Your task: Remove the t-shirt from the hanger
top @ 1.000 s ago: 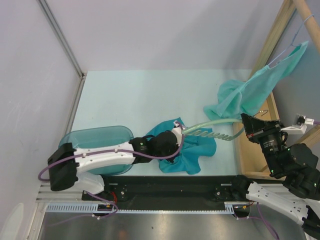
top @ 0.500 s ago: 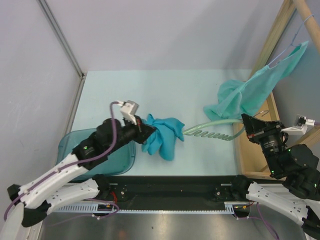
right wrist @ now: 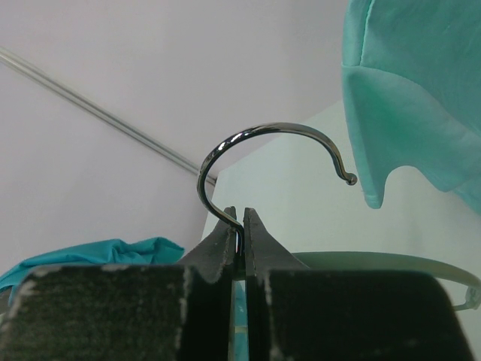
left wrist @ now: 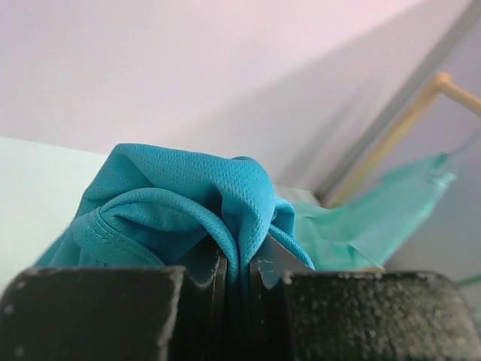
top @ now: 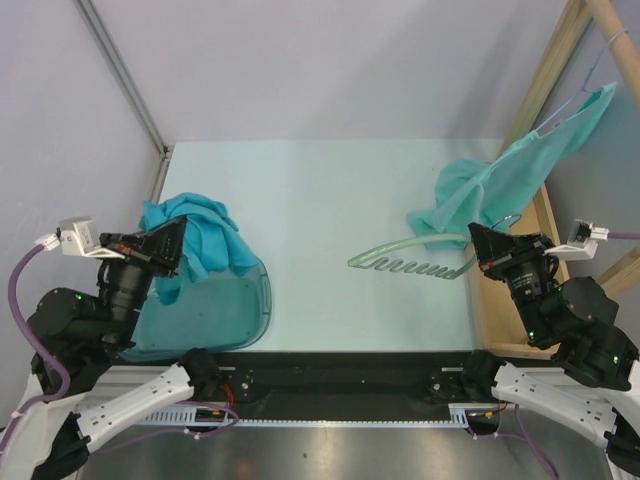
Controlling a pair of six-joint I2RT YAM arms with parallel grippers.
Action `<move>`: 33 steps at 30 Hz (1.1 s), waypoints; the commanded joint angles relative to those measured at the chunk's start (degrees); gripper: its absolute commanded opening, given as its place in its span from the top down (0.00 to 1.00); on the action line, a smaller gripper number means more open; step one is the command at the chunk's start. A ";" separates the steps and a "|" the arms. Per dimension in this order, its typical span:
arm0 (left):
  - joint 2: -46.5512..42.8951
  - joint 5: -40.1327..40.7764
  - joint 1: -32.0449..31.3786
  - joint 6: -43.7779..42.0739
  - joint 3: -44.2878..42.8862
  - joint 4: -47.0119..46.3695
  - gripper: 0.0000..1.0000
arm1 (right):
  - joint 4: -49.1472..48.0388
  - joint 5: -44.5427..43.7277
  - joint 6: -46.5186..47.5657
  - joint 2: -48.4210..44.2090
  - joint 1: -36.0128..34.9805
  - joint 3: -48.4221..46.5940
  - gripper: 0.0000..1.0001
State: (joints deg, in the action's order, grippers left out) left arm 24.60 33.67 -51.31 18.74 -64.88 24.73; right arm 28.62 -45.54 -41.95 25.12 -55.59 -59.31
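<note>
My left gripper (top: 178, 248) is shut on the bunched blue t-shirt (top: 200, 238), which it holds over the blue bin (top: 235, 310) at the left. In the left wrist view the blue t-shirt (left wrist: 188, 210) is pinched between the fingers of the left gripper (left wrist: 239, 263). My right gripper (top: 478, 240) is shut on the metal hook (right wrist: 255, 150) of the pale green hanger (top: 410, 262). The hanger is bare and reaches left over the table. In the right wrist view the right gripper (right wrist: 240, 229) clamps the stem of the hook.
A mint green t-shirt (top: 510, 180) hangs from another hanger on the wooden rack (top: 545, 80) at the right and drapes onto the table. The rack's base (top: 505, 330) lies along the right edge. Walls close in the left and back.
My left arm has swung back and to the left with the blue t-shirt, from the table's middle to above the bin. The right gripper and hanger have shifted slightly.
</note>
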 commanded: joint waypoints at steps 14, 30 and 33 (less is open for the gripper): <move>-5.71 32.50 0.33 20.45 16.98 13.06 0.96 | -4.54 1.15 -2.08 0.28 -0.04 -0.46 1.00; 3.44 30.57 0.95 46.03 28.49 25.81 0.81 | -3.75 1.42 -3.40 -0.43 0.05 0.86 1.00; 3.70 30.67 2.17 47.34 30.25 26.94 0.65 | -3.84 1.42 -3.49 -0.60 0.05 1.21 1.00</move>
State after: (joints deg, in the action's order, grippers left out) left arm 27.77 63.88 -50.87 61.32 -36.25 50.74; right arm 28.01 -44.07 -43.13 25.41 -55.59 -58.22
